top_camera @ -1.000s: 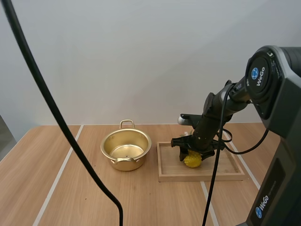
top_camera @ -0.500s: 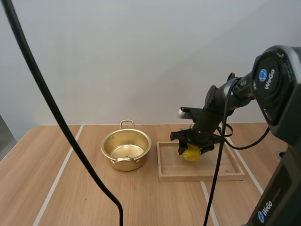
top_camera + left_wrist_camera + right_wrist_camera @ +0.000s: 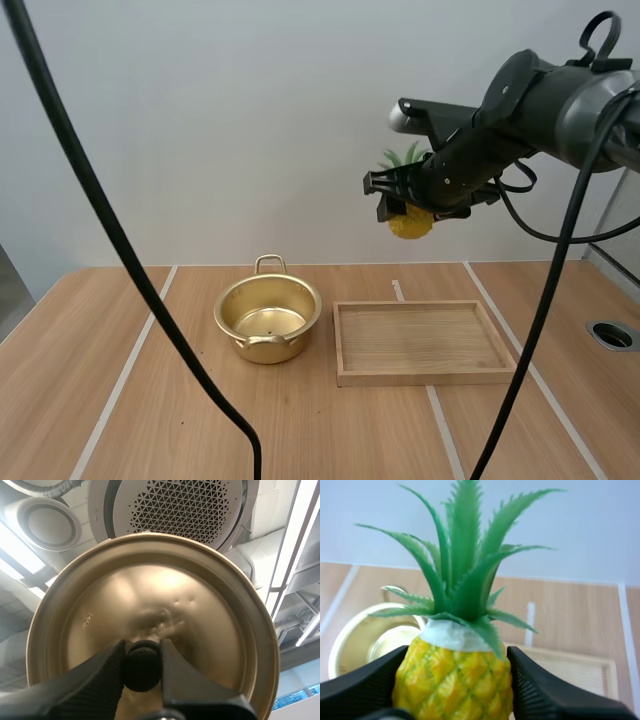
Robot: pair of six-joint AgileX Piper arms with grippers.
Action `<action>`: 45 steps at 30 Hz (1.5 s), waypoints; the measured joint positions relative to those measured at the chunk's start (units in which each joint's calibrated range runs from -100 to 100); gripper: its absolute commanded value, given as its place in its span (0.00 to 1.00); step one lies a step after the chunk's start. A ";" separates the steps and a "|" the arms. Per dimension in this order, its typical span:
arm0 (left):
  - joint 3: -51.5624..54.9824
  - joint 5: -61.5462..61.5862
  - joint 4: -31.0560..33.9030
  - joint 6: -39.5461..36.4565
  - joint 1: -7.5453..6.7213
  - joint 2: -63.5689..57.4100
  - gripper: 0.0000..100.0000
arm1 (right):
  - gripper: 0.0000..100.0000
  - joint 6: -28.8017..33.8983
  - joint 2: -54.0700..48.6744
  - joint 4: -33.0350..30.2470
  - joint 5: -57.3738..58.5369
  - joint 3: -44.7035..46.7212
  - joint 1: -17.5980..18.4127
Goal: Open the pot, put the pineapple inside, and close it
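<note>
My right gripper (image 3: 408,205) hangs high above the wooden tray (image 3: 424,374), shut on a small yellow pineapple (image 3: 411,222) with green leaves. In the right wrist view the black fingers (image 3: 555,695) press both sides of the pineapple (image 3: 455,677), and the pot (image 3: 350,637) lies below beyond it. The gold pot (image 3: 267,318) stands open and empty on the table, left of the tray. In the left wrist view my left gripper (image 3: 142,667) pinches the black knob (image 3: 142,664) of the gold lid (image 3: 152,625), which is held up off the table.
The tray sits right of the pot, with nothing on it. Pale lines cross the wooden table (image 3: 180,420). A round hole (image 3: 612,335) is set in the table at the far right.
My right gripper has lifted the pineapple from the tray, first just above it, now high over the tray's back edge. The pot has stayed where it was.
</note>
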 measured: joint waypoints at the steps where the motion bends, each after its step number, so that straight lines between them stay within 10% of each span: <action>1: 0.00 0.00 0.00 0.00 0.00 0.00 0.00 | 0.00 -1.76 -0.97 2.45 0.36 -0.12 0.00; 11: 0.00 -0.16 0.00 0.00 0.00 0.00 0.00 | 0.00 -17.50 -2.99 22.82 11.61 -0.29 0.18; 32: 0.00 -0.16 0.00 0.00 0.00 0.00 0.00 | 0.00 -22.95 11.88 14.72 -3.31 -0.29 15.14; 45: 0.00 -0.34 0.00 0.00 0.00 0.00 0.00 | 0.00 -22.44 32.09 7.01 -9.42 -9.57 17.37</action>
